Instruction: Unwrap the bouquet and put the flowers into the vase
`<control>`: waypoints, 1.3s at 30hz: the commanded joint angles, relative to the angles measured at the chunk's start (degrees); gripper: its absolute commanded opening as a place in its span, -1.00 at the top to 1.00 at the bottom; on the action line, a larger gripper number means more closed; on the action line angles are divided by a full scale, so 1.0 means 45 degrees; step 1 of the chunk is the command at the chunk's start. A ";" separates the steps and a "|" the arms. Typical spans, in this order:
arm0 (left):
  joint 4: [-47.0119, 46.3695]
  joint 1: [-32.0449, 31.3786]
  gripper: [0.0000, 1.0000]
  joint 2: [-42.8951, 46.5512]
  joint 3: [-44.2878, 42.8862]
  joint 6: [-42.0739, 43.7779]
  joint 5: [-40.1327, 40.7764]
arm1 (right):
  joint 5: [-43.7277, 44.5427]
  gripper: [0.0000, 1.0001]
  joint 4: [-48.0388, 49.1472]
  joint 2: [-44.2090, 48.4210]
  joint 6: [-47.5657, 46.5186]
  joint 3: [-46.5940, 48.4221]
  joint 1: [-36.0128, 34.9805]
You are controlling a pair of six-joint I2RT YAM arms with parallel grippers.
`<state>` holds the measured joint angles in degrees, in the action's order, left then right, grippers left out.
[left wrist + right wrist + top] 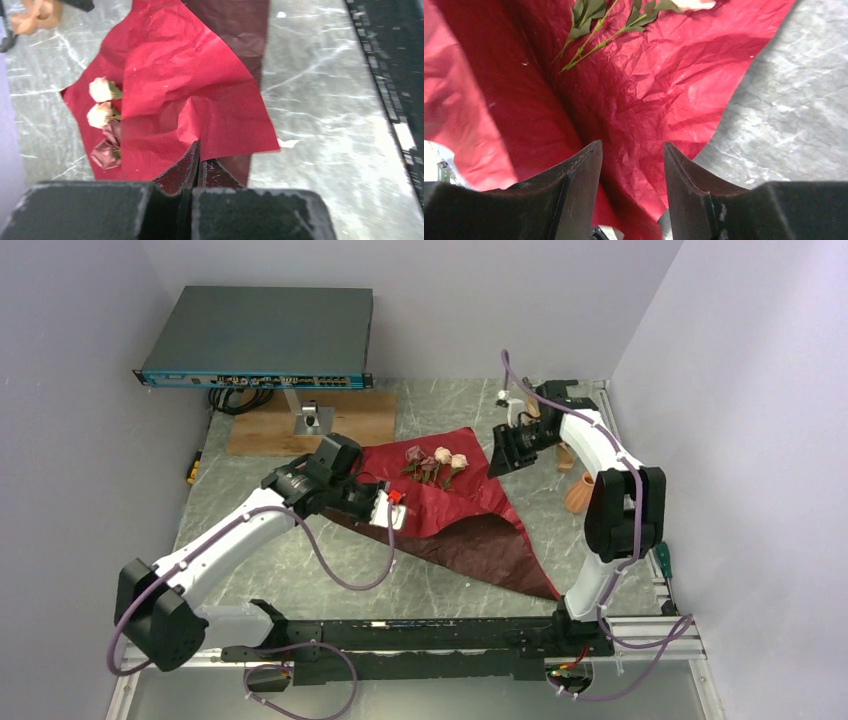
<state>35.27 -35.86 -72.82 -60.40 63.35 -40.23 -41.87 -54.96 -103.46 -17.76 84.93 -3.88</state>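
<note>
From above: the bouquet point(450, 510) lies spread out mid-frame, flowers point(436, 462) on it, vase point(580, 494) at its right. Left wrist view — my left hand point(200, 161) is pinched shut on the bouquet's edge. Right wrist view — my right hand point(631, 150) hangs half open over it, holding nothing.

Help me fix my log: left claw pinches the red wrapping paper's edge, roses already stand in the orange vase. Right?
The roses are not in the vase: the top view shows them lying on the wrapping paper. The left claw does pinch the paper's edge.
</note>
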 commanded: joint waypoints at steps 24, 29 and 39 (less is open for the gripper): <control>1.2408 -0.1957 0.86 0.0288 -0.1995 0.2956 -0.3410 | 0.4101 0.76 0.3089 -0.3737 0.1364 0.0078 -0.2002; 1.1706 -0.2667 0.70 -0.0212 -0.1227 0.2079 -0.2480 | 0.4091 0.83 0.3009 -0.4451 0.1716 0.0773 -0.1902; 0.8526 -0.3927 -0.17 -0.0472 0.0068 0.0219 -0.1334 | 0.4128 0.81 0.2604 -0.5554 0.1285 0.2510 -0.1716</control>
<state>76.31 -52.36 -73.80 -59.57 66.19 -46.94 -27.03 -44.14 -125.23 -9.58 93.73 -12.36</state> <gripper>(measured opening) 0.476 0.085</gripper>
